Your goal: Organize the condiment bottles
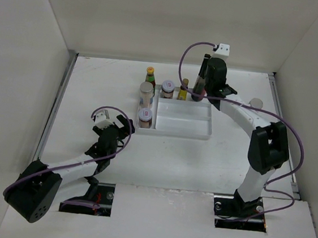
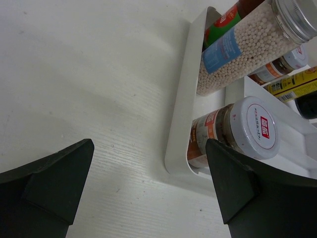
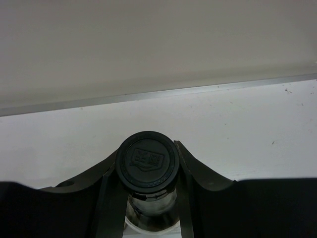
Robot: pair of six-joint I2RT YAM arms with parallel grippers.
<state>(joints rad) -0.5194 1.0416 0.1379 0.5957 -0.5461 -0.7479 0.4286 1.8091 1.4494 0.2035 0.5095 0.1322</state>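
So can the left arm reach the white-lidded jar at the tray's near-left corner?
Probably yes. The left arm has its jaws open just beside that white-lidded jar, with only the low tray wall between them.

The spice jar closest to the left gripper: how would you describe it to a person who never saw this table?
Find the white divided plastic tray mid-table. In its narrow left compartment, the short clear jar of brown spice stands at the near end. Its white lid bears a red sticker; the taller jar behind it holds white pellets under a metal lid.
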